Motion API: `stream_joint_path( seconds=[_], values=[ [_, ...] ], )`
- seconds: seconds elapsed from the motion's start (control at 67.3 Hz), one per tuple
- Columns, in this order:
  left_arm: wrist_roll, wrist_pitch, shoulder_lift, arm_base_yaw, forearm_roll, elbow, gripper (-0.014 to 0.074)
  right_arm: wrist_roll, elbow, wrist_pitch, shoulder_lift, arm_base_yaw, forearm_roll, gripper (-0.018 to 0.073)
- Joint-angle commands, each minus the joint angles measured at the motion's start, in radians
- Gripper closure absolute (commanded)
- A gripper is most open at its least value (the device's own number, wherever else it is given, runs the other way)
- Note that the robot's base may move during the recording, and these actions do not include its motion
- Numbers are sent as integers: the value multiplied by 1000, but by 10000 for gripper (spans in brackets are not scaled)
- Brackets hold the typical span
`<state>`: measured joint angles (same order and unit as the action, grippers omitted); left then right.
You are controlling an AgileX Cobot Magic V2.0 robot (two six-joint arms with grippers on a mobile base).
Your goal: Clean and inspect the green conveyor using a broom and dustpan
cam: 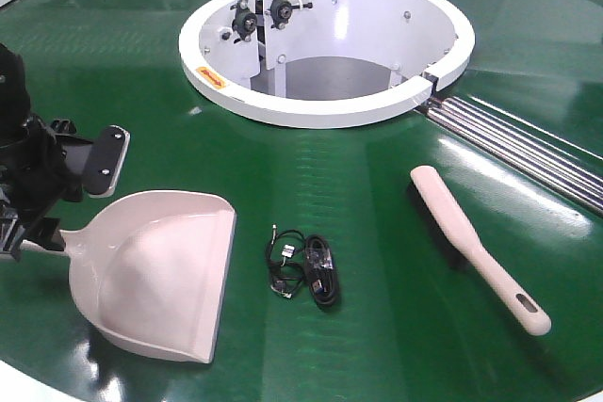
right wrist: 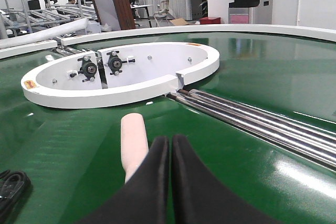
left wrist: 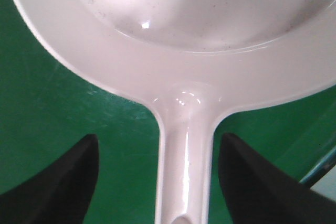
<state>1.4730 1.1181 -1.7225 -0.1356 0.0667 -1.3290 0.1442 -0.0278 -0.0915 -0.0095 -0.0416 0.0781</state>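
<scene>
The green conveyor [cam: 377,223] fills the front view. The beige-pink dustpan [cam: 155,275] lies at the front left, its lip facing right. My left gripper [cam: 58,197] is open at the dustpan's handle end. In the left wrist view the handle [left wrist: 185,171] runs between the two black fingers [left wrist: 68,182] with green belt showing on both sides, so they do not touch it. The broom [cam: 471,242] lies at the right, handle toward the front right. My right gripper [right wrist: 170,141] is shut and empty, held short of the broom, toward the front. It is out of the front view.
A black coiled cable [cam: 306,268] lies between dustpan and broom and also shows in the right wrist view [right wrist: 10,188]. The white central ring [cam: 325,105] sits behind, with steel rollers [cam: 528,143] running to the right. The white outer rim [cam: 28,385] is at the front left.
</scene>
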Motion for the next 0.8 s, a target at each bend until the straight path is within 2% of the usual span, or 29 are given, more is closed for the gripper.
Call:
stream_joint_path(
  seconds=[0.0, 0.297, 0.787],
  values=[
    [0, -7, 35, 3, 0, -26, 137, 1, -21, 76, -19, 1, 14, 569],
    [0, -5, 15, 41, -18, -26, 137, 1, -21, 76, -19, 1, 14, 569],
    [1, -31, -26, 41, -18, -26, 137, 1, -20, 76, -19, 1, 14, 569]
  ],
)
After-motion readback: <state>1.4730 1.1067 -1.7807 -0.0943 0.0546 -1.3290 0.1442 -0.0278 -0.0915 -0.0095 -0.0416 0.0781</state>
